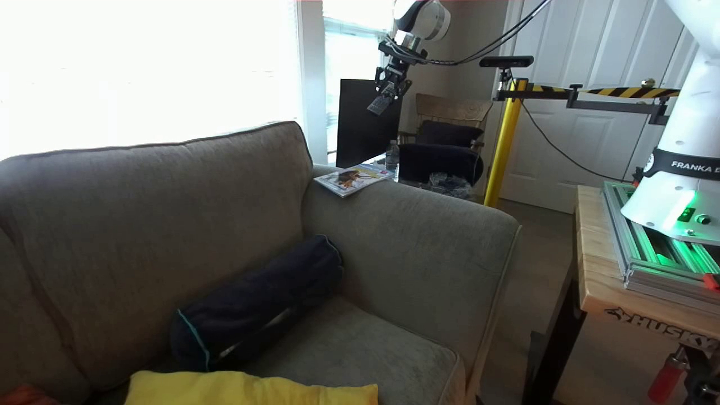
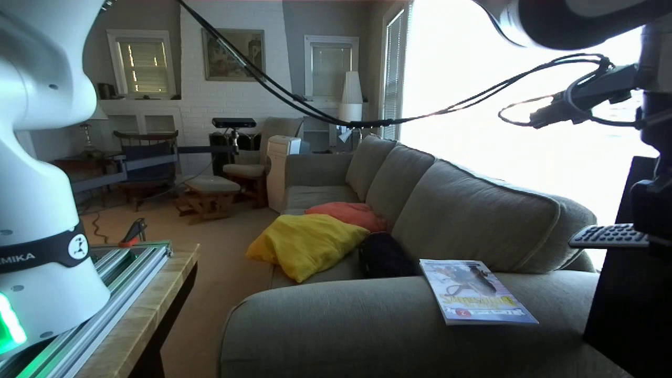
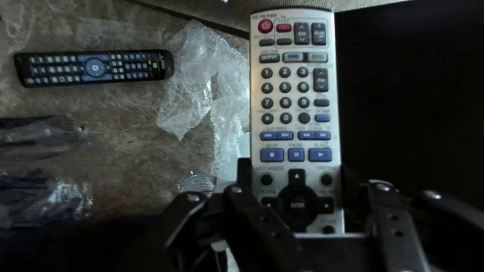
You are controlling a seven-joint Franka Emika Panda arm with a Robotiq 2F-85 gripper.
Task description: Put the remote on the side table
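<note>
Gripping the silver-faced remote (image 3: 295, 94) towards one end, the gripper (image 3: 297, 181) has it up in the air, not yet on the side table (image 3: 124, 151), whose mottled top shows lower down in the wrist view. The longer end juts out free, so if that touches first, the remote could twist or be levered out of the grasp. Crumpled clear plastic (image 3: 204, 79) shows just beside it in the wrist view; a release onto that might leave the remote tilted or let it slide. Lowering too near the clear bottle (image 1: 392, 157) could tip it over, and a sideways drift could knock the upright black screen (image 1: 365, 126). A black remote (image 3: 94, 67) takes up part of the top, so careless placing could stack the two. Some things stay hidden: the held remote's rear end is lost among the gripper's parts, the sofa arm (image 1: 416, 225) blocks much of the table, and where the silver-faced remote (image 2: 609, 236) shows at a low slant, the gripper runs off the frame. The dark expanse at the wrist view's right is probably that screen, its edges being unclear. Height above the table is well over a hand's length.
</note>
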